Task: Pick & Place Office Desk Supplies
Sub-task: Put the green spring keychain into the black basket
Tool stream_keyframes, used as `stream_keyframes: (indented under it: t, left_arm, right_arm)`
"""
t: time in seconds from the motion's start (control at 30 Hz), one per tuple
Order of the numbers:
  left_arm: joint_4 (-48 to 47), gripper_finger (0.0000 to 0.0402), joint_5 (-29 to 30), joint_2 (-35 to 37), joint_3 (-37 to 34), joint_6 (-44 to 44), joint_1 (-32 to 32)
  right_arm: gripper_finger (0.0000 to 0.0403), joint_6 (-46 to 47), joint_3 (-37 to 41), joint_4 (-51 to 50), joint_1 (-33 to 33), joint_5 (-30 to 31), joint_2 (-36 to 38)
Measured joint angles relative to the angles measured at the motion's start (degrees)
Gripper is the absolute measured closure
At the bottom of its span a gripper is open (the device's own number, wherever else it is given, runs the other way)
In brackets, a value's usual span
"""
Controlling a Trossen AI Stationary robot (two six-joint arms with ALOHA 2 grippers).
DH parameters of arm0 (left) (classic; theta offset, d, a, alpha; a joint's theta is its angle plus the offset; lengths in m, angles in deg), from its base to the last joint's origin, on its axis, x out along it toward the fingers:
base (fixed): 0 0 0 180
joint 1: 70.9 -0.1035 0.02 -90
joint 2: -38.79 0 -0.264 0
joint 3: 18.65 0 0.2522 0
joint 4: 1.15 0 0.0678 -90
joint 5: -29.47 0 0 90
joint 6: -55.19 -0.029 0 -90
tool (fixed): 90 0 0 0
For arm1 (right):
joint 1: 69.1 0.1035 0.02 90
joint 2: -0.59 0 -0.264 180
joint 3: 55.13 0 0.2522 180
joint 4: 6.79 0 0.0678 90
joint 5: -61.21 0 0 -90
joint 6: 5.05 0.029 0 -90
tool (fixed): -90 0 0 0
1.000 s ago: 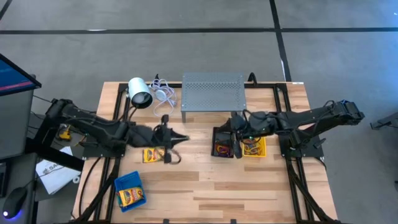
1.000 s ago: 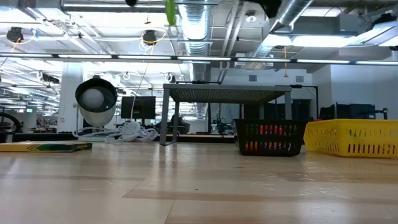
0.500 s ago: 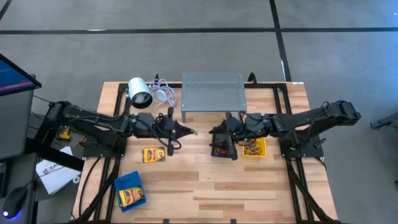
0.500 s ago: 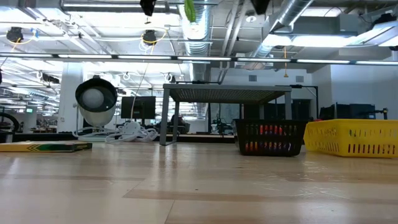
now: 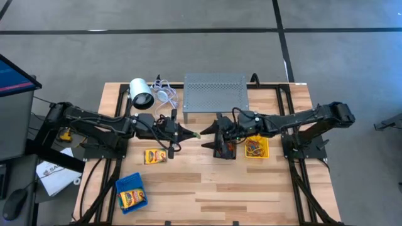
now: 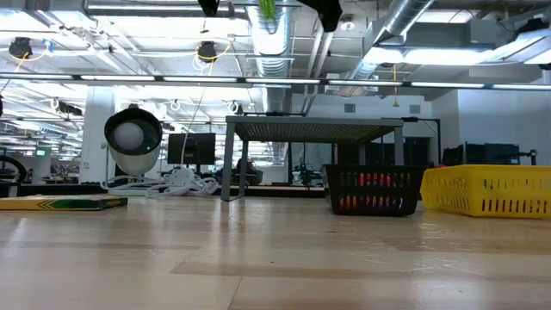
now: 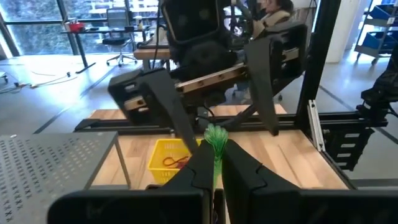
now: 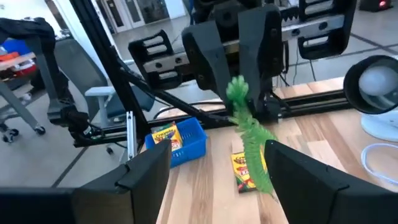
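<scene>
Grippers now meet tip to tip in front of the grey perforated stand (image 5: 215,92); half a second ago they stood apart. Left gripper (image 5: 193,134) is pinched on a green feathery sprig, raised above the table (image 5: 251,188). Right gripper (image 5: 206,136), fingers spread wide, faces it just beside, left of the black bin (image 5: 225,149). Bare wood lies between the loose crayon box (image 5: 155,156) and that bin.

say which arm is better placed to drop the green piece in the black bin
Probably right: the right gripper, open, hovers by the black bin, facing the green piece in the left gripper.
</scene>
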Motion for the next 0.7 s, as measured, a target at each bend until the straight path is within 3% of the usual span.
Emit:
stream_keyframes:
  t: [0.2,0.53,0.7]
  left_arm:
    - [3.00,0.0397,-1.96,-1.05,0.00,0.07,0.09]
    - [5.61,0.0397,-4.13,-3.29,0.00,0.08,-0.28]
    - [5.70,0.0396,-4.90,-3.26,0.02,0.08,-0.28]
  right_arm:
    - [0.0149,0.17,-0.30,4.93,-0.94,-2.92,-2.23]
    - [0.0153,-0.65,-4.96,1.07,-0.94,-2.98,-6.45]
    - [0.0198,-1.16,-7.14,-0.49,-0.87,-3.03,-8.34]
